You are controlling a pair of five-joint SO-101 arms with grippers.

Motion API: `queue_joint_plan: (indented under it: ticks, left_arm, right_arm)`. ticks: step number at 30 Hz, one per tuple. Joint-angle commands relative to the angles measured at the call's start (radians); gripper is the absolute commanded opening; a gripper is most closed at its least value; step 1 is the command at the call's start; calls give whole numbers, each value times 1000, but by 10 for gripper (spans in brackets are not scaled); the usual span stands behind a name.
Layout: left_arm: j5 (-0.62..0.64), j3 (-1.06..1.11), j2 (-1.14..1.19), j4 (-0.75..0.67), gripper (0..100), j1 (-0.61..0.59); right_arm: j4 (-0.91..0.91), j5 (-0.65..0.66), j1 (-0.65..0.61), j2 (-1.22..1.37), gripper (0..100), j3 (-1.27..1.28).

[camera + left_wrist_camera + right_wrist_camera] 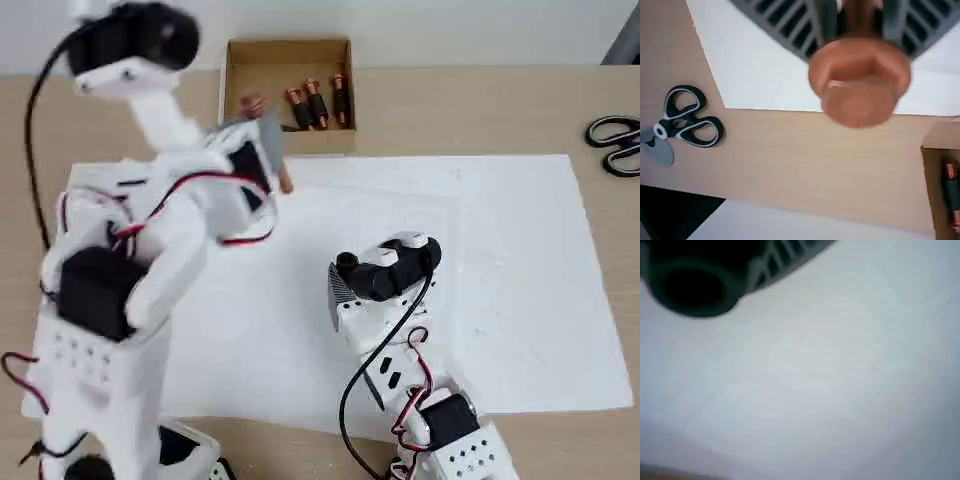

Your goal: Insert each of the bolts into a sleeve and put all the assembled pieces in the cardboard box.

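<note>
Because the bolt wears no sleeve yet: the step in hand looks like mating the two parts, not boxing them.
Left gripper (268,142): closed on the copper bolt (859,82), with the shaft pinched between the jaws and the flanged head left clear of them. That grip probably leaves a free end to present to the sleeve.
Right gripper (342,280): clamped on a black sleeve (692,287) and held low over the white sheet (480,260). The bore is open and unblocked, I judge so that the shaft can enter it.
Bolt to sleeve: well apart, and the sleeve sits across the sheet from the left gripper.
Cardboard box (285,46): just beyond the left gripper's tips.
Assembled pieces (318,103): three lie side by side inside the box, close to the wall nearest the left gripper.
Scissors (615,142): off the sheet, far from both grippers.
Next move: bring the grippers together and line the shaft up with the bore. A tilted bolt would likely jam at the sleeve's rim.
</note>
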Motion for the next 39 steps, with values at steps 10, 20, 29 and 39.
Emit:
queue_joint_plan:
  ticks: [10, 20, 29, 39]
  left_arm:
    - [-60, 538, -95, -486, 6, 5]
    - [-95, 627, -95, -497, 6, 114]
    - [-98, 650, -95, -503, 6, 163]
    - [-98, 667, -95, -503, 6, 172]
  right_arm:
    - [-19, 8, -7, -19, 4, -5]
    - [-19, 14, -7, -19, 4, -9]
    - [-16, 17, -73, -19, 4, -5]
    - [-16, 55, -84, -19, 4, -3]
